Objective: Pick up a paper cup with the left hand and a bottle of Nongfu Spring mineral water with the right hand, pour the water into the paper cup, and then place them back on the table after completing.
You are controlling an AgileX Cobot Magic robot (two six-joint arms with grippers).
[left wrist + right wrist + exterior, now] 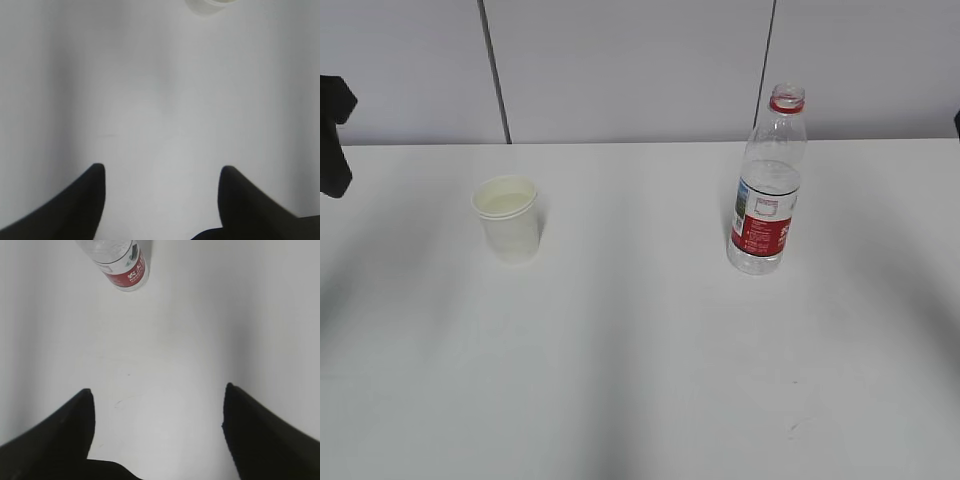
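A white paper cup [507,219] stands upright on the white table [640,380] at the left. A clear water bottle [766,184] with a red label and a red neck ring, uncapped, stands upright at the right, with water in its lower half. In the left wrist view my left gripper [162,172] is open and empty over bare table, with the cup [210,6] far ahead at the top edge. In the right wrist view my right gripper [157,392] is open and empty, with the bottle [120,262] far ahead at the top left. A black part of the left arm [334,135] shows at the left edge.
A grey panelled wall [640,70] runs behind the table's far edge. White tabletop lies between the cup and the bottle and in front of them.
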